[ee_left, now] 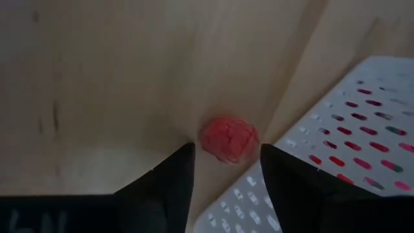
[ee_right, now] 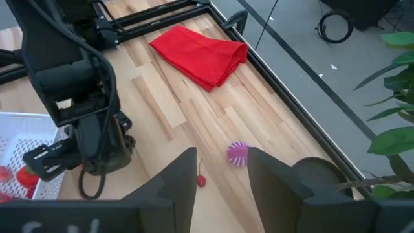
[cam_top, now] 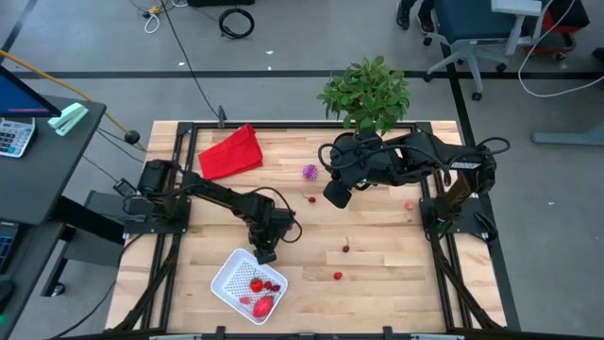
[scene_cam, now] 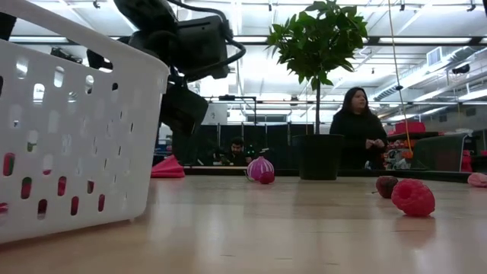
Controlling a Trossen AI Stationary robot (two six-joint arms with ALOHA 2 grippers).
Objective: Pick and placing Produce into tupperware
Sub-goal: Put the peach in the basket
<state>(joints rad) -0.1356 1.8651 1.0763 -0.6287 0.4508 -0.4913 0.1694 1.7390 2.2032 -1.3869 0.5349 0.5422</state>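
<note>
The left tool (ee_left: 223, 171) is spread around a small bumpy red berry (ee_left: 229, 139), just at the white perforated plastic tupperware's (cam_top: 229, 276) 1 o'clock corner. The right tool (ee_right: 222, 171), also spread, hovers near the spiky purple ball (ee_right: 237, 153) at the wooden desk's (cam_top: 377, 246) 12 o'clock.

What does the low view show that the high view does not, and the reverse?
Only the low view shows the face of a person standing beyond the table and the holes in the white container's side wall. Only the high view shows the container's contents, red pieces lying inside it, the left gripper at its edge, and the right gripper held near the plant. Both show the potted plant, the red cloth and the spiky purple ball.
</note>
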